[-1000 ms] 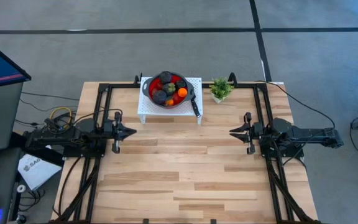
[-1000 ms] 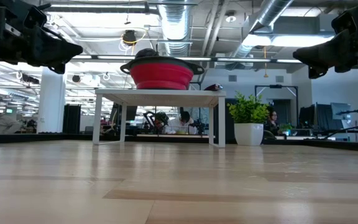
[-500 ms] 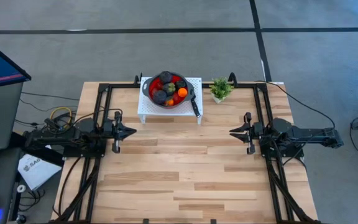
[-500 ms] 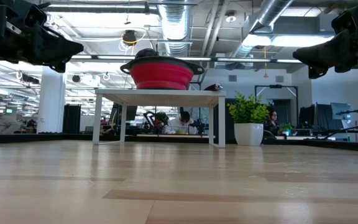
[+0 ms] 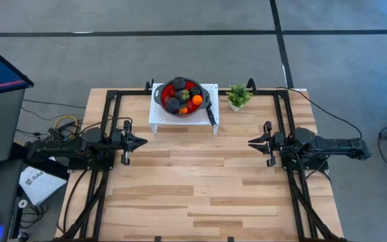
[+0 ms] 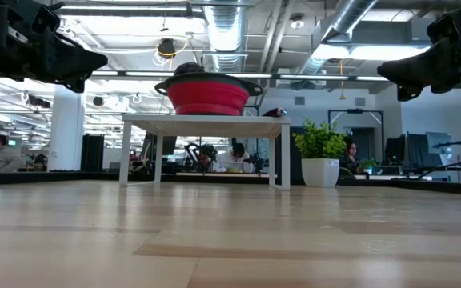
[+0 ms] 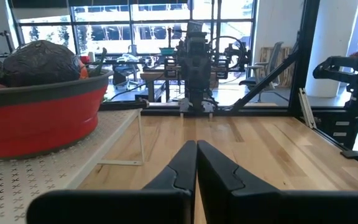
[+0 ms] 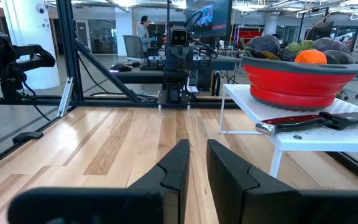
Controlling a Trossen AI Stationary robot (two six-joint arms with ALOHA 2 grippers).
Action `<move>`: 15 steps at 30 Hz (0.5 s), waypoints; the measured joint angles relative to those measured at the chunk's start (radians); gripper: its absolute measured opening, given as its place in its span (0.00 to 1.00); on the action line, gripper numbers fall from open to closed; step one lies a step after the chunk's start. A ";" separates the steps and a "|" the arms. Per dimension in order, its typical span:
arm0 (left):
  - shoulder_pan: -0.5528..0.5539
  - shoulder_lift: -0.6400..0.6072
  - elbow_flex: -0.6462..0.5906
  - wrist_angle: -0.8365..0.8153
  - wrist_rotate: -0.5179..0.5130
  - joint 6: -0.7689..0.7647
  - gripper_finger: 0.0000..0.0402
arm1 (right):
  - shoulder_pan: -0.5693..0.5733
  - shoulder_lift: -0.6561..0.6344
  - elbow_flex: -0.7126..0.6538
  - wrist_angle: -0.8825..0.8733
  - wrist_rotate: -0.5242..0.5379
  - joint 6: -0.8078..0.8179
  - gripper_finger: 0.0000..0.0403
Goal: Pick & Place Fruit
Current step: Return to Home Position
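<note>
The fruit [image 5: 182, 96], orange, red, dark purple and dark green pieces, lies heaped in a red bowl [image 5: 158, 93] on a small white stand [image 5: 158, 119] at the table's far edge. In the right wrist view an orange piece [image 8: 311, 56] tops the bowl [image 8: 291, 84]. A dark piece [image 7: 39, 62] shows above the bowl's wall [image 7: 36, 118] in the left wrist view. My left gripper [image 5: 143, 142] hovers at the table's left, shut and pointing right. My right gripper [image 5: 250, 143] hovers at the right, pointing left, with a narrow gap between its fingers [image 8: 179, 162]. Both hold nothing.
A black-handled knife [image 5: 210, 114] lies on the stand's right part, beside the bowl. A small green potted plant [image 5: 238, 96] stands to the right of the stand. Bare wooden tabletop [image 5: 200, 181] stretches between and in front of the arms. People sit in the room beyond.
</note>
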 joint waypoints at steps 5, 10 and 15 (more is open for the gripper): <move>0.000 0.000 0.000 0.001 0.000 0.000 0.02 | 0.007 -0.003 0.000 0.000 0.000 0.000 0.12; 0.000 0.000 0.000 0.004 0.000 0.000 0.02 | 0.019 -0.003 0.000 0.000 0.000 0.000 0.04; 0.000 0.000 0.000 0.006 0.000 0.000 0.02 | 0.019 -0.003 0.000 0.000 -0.001 -0.008 0.01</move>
